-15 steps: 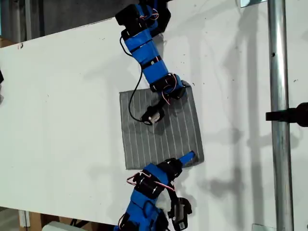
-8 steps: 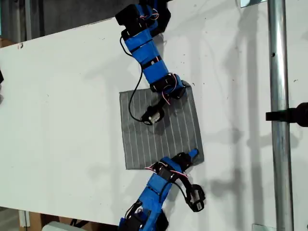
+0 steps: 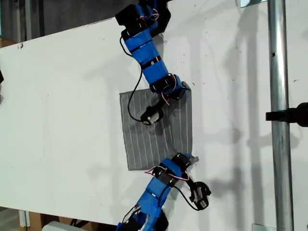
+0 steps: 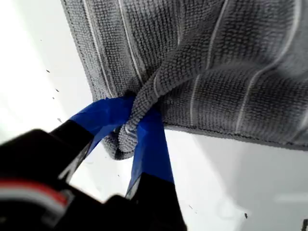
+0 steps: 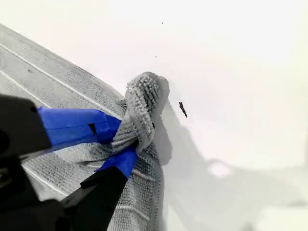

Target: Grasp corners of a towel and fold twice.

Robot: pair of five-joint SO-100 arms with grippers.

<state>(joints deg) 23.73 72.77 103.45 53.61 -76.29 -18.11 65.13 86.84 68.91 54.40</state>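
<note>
The grey striped towel (image 3: 149, 139) lies on the white table (image 3: 62, 106), mid-frame in the exterior view. My first gripper (image 3: 191, 159), on the arm at the bottom of the exterior view, is shut on the towel's lower right corner (image 4: 126, 139). That corner is pinched at the table top and the cloth (image 4: 231, 57) bulges above the blue fingers (image 4: 149, 144). My second gripper (image 3: 184, 87), on the arm from the top of the exterior view, is shut on the upper right corner (image 5: 142, 94). This corner bunches up between its blue fingers (image 5: 77, 126), while the cloth (image 5: 48, 72) behind it lies flat.
A metal pole (image 3: 279, 115) with a black clamp (image 3: 293, 114) runs down the exterior view's right. The upper arm's wrist camera and cable (image 3: 153, 115) hang over the towel. The table's edge runs along the exterior view's lower left.
The lower arm swung round and closed on the towel's lower right corner; the towel's right edge has shifted inward. The upper arm has not moved.
</note>
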